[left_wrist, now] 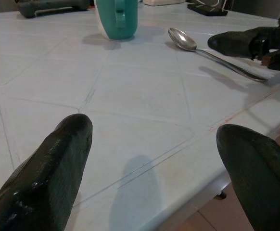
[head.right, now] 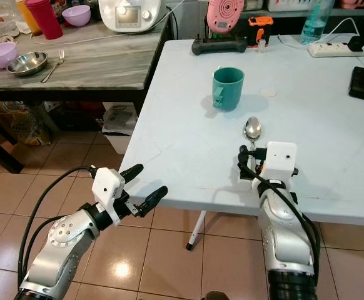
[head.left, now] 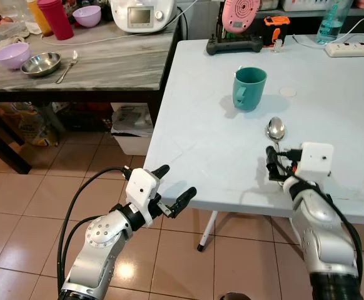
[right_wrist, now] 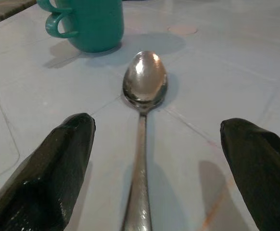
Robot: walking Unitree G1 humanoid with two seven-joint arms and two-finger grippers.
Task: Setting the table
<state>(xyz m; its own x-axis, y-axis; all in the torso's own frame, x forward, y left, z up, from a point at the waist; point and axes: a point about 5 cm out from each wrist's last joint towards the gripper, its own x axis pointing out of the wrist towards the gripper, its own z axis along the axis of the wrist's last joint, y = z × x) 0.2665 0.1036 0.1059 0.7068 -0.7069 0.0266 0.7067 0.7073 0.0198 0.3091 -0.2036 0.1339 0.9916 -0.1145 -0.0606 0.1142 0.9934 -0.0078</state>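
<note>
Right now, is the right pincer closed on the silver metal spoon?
No, the right pincer is open, its black fingers apart on either side of the silver metal spoon.

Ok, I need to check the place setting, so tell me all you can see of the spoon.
The spoon is shiny metal, with an oval bowl and a slim straight handle. It lies flat on the white table, bowl toward the green mug but apart from it. The right gripper is open, its fingers either side of the handle, not touching it.

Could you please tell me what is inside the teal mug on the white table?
The teal mug stands upright, but its rim hides the interior, so any contents cannot be seen.
</note>
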